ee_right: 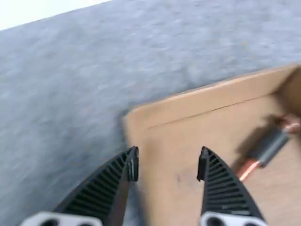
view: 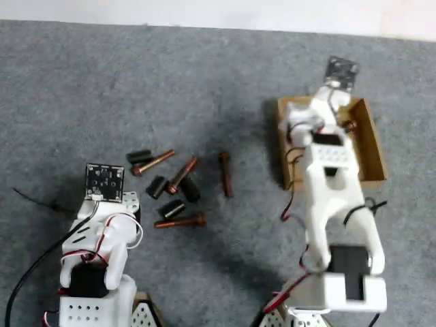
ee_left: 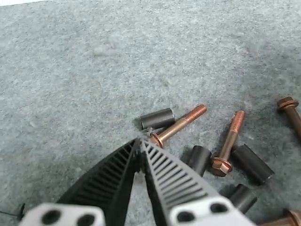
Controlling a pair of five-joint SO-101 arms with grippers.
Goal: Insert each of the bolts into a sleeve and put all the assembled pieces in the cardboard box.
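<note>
Several copper bolts and black sleeves lie loose on the grey mat. My left gripper (ee_left: 141, 142) is shut and empty, its tips just short of the head of one bolt (ee_left: 178, 125) (view: 153, 162) that lies beside a sleeve (ee_left: 157, 118) (view: 139, 156). Another bolt (ee_left: 228, 146) rests between two sleeves (ee_left: 200, 159) (ee_left: 251, 163). My right gripper (ee_right: 167, 165) is open and empty over the far left corner of the cardboard box (ee_right: 188, 101) (view: 371, 136). Inside the box lies an assembled bolt in a sleeve (ee_right: 268, 146) (view: 349, 126).
A lone bolt (view: 225, 174) lies between the pile and the box. Another bolt (view: 180, 221) with a sleeve (view: 171, 208) sits close to the left arm. A black cable (view: 34, 259) trails along the left edge. Open mat stretches across the far left.
</note>
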